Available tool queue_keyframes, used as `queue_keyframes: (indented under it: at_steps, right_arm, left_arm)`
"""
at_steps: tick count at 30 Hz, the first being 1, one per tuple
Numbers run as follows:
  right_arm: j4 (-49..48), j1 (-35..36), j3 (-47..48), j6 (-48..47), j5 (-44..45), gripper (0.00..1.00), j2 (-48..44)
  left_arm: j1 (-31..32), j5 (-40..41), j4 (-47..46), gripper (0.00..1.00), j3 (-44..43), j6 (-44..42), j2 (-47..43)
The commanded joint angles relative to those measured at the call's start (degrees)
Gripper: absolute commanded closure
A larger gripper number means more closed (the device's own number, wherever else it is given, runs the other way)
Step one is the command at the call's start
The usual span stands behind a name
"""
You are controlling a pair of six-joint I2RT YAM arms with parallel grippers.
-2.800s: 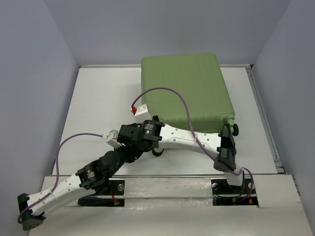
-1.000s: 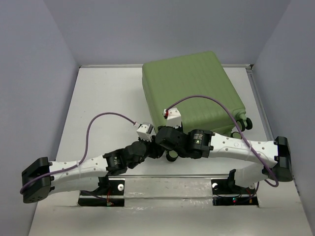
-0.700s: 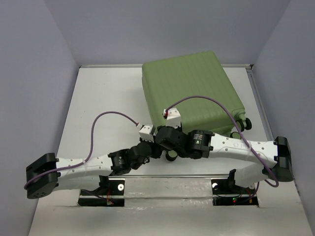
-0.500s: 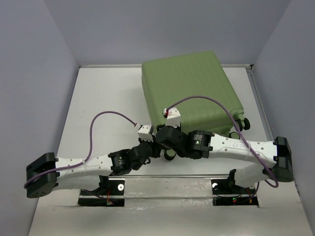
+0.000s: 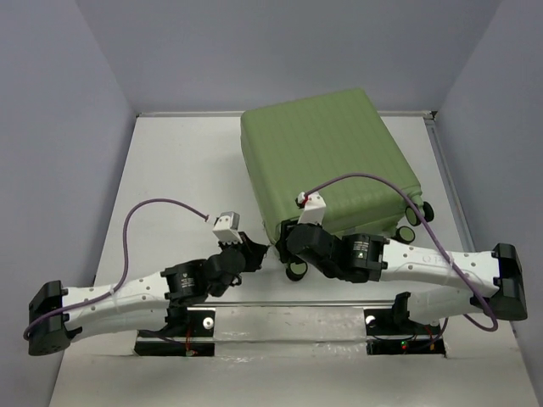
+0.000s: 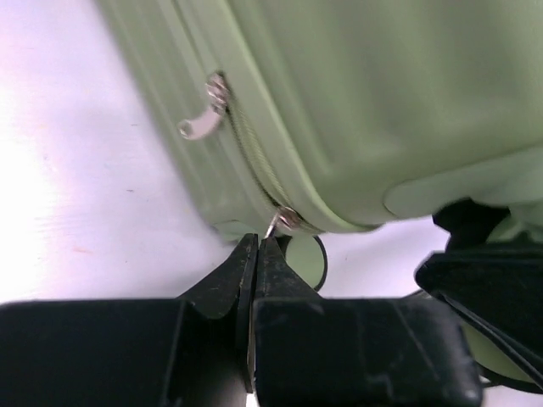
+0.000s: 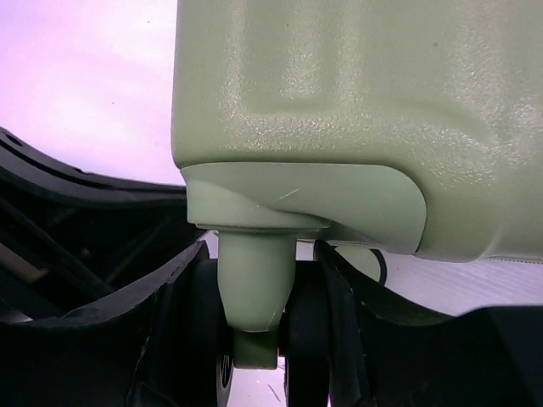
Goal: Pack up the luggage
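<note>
The left gripper (image 6: 254, 248) is pinching the zipper pull (image 6: 274, 224) at the near corner of the suitcase (image 5: 327, 161), its jaws pressed together on the small metal tab. The right gripper (image 7: 254, 339) is clamping the wheel (image 7: 299, 343) at that same corner, seemingly bracing the case. The suitcase is lying flat with its lid down, toward the far right of the white table (image 5: 178, 170). The zipper step is looking to be in hand, though whether it is opening or closing I cannot tell. The next move is calling for a steady drag along the zipper line without the tab slipping free. Plain grey walls (image 5: 254, 51) are enclosing the table on three sides.
</note>
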State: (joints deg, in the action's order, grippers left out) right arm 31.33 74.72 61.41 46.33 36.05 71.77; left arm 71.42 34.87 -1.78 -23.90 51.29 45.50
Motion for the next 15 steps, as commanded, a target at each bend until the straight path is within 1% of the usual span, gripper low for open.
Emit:
queue_keyframes:
  at_steps: [1, 2, 3, 4, 6, 7, 10, 12, 13, 14, 15]
  right_arm:
    - [5.32, 0.25, -0.85, -1.68, 1.04, 0.93, -4.53]
    - [5.23, 0.25, -1.11, -1.76, 0.78, 0.93, -4.62]
    - [5.32, 0.25, -1.29, -1.85, 0.08, 0.93, -4.36]
    - [5.14, 0.25, -1.20, -1.85, -0.28, 0.93, -4.09]
    - [3.75, 0.25, -1.03, -2.64, -0.89, 0.93, -2.96]
    - [3.21, 0.77, -0.85, -3.34, -1.07, 0.93, -2.43]
    - [2.07, 0.78, 0.11, -3.87, -1.34, 0.93, -0.41]
    - [1.89, 0.78, 0.64, -3.96, -0.81, 0.93, 0.13]
    - [1.72, 0.78, 0.90, -4.31, -0.63, 0.93, 0.39]
    - [1.63, 0.78, 1.08, -4.49, -0.20, 0.93, 0.39]
    - [1.54, 0.78, 1.26, -4.58, 0.15, 0.93, 0.30]
  left_arm:
    - [-4.17, 14.17, 12.85, 0.94, 0.70, 4.26, -2.69]
    - [-5.49, 14.17, 12.16, 0.94, 0.09, 3.13, -2.69]
    - [-8.72, 12.87, 10.93, 0.94, -0.18, -0.54, -2.61]
    - [-10.49, 12.24, 9.44, 0.94, -0.44, -2.40, -2.43]
    - [-14.44, 9.61, 3.65, 0.94, -0.88, -6.27, -1.12]
    - [-18.29, 8.82, -0.11, 0.94, -1.49, -9.33, 0.46]
    - [-21.75, 2.85, -5.67, 0.94, -2.55, -12.78, 2.40]
    - [-21.76, -7.05, -12.69, 0.94, -1.33, -16.82, 1.45]
    - [-21.76, -11.88, -19.07, 0.94, 1.55, -18.49, -0.65]
    - [-21.67, -22.37, -21.57, 0.94, 2.97, -21.46, -1.80]
    - [-21.24, -25.61, -22.21, 0.94, 3.94, -21.93, -2.94]
